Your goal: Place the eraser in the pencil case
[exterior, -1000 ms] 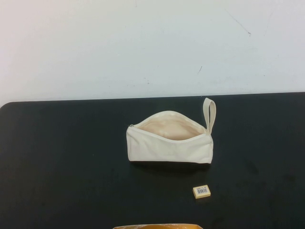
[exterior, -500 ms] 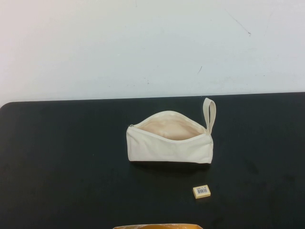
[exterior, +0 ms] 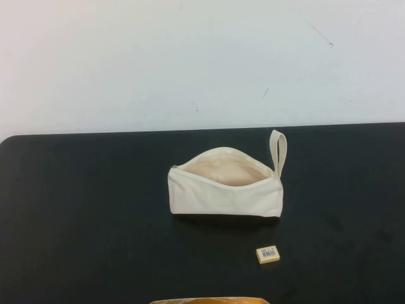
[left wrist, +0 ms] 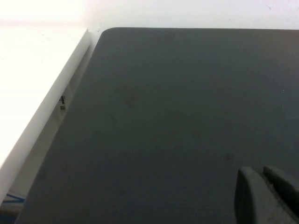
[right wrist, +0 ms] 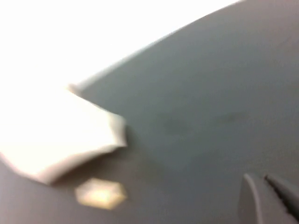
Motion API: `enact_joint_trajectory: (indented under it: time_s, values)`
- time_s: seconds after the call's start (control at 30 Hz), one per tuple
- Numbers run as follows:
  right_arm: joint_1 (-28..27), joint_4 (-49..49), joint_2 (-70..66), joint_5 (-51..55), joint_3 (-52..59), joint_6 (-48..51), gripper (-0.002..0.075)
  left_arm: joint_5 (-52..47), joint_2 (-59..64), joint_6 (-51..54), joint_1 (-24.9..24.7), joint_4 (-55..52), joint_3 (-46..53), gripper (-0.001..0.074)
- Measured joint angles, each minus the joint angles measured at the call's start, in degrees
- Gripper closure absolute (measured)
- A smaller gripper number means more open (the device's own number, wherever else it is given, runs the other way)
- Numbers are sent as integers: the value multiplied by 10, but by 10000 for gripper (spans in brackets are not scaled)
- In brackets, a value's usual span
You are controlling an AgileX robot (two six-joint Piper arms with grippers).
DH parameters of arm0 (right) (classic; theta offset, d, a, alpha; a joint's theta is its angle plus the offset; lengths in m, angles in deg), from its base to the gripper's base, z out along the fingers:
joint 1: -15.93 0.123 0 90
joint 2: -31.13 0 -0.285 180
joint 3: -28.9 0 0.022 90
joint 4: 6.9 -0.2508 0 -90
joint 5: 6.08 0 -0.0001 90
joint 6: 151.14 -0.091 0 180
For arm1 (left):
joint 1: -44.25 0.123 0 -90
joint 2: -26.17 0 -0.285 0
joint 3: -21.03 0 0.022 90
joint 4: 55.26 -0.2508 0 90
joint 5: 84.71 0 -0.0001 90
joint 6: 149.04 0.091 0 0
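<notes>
**Nothing has moved: eraser not yet picked up**

Across the last second the high view is unchanged. The eraser (exterior: 267, 254) lies on the black counter (exterior: 82, 215), near the open pencil case (exterior: 224, 193), toward the robot. Left gripper (left wrist: 264, 175) and right gripper (right wrist: 266, 182) hover over the counter, jaws together. The task seems unstarted.

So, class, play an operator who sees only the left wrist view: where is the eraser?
Observer: The eraser lies on the table, apart from the pencil case, off its near right corner.
Operator: Is the case open?
Observer: Yes, unzipped, lining showing.
Operator: And the grippers?
Observer: The right gripper, shut, faces both items; the left gripper, shut, is over bare table.
</notes>
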Motion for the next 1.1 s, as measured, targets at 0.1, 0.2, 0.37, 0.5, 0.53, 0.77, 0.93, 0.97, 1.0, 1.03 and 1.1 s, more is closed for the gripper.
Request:
enact_joint_trajectory:
  time_s: [0.1, 0.2, 0.37, 0.5, 0.53, 0.77, 0.93, 0.97, 1.0, 1.03, 1.1]
  values:
    - [0, -141, 0, -9, 0, -39, 727, 0, 0, 0, 0, 0, 0, 738]
    - [0, -186, 0, -38, 0, -21, 727, 0, 0, 0, 0, 0, 0, 738]
    - [0, -216, 0, -40, 0, 19, 727, 0, 0, 0, 0, 0, 0, 738]
    - [0, -222, 0, 20, -18, 134, 727, 0, 0, 0, 0, 0, 0, 738]
    - [0, -221, 0, 38, -35, 176, 727, 0, 0, 0, 0, 0, 0, 738]
    - [0, -97, -102, 180, -240, 318, 727, 0, 0, 0, 0, 0, 0, 738]
    - [0, -28, -270, 368, -418, 336, 727, 0, 0, 0, 0, 0, 0, 738]
    - [0, -24, -306, 404, -450, 339, 727, 0, 0, 0, 0, 0, 0, 738]
    - [0, -21, -334, 431, -473, 342, 727, 0, 0, 0, 0, 0, 0, 738]
    - [0, -19, -369, 461, -499, 347, 727, 0, 0, 0, 0, 0, 0, 738]
    - [0, -17, -428, 500, -539, 354, 727, 0, 0, 0, 0, 0, 0, 738]
